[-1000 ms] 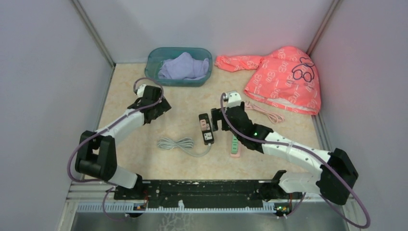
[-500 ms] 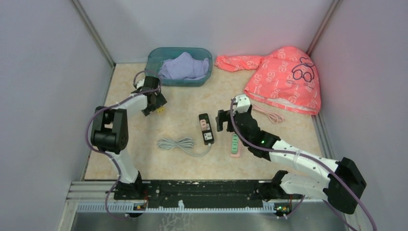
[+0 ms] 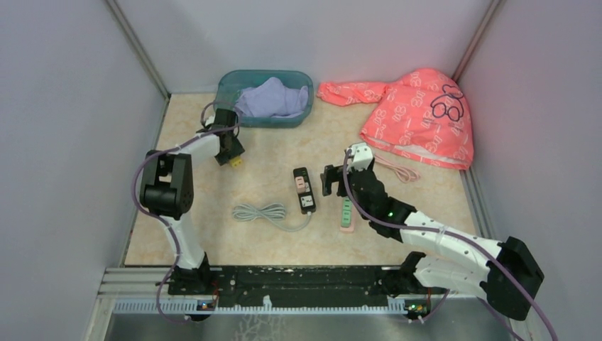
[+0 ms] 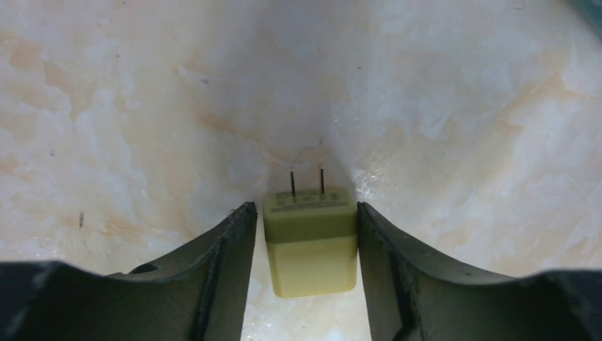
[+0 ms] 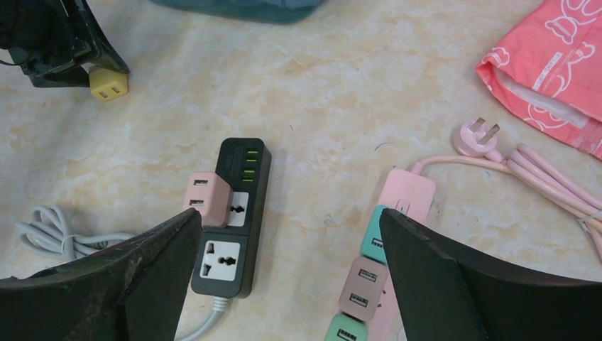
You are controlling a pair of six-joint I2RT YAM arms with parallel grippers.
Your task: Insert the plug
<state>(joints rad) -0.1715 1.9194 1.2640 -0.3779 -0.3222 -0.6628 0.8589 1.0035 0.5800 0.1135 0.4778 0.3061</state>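
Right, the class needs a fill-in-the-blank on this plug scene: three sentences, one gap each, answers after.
1. The plug between the left gripper's fingers is coloured ____.
2. That plug has ____ metal prongs.
3. The USB adapter sitting in the black power strip is coloured ____.
Answers: yellow, two, pink.

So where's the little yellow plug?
In the top view the plug sits back left on the table, inside the left claw, near the teal tub.
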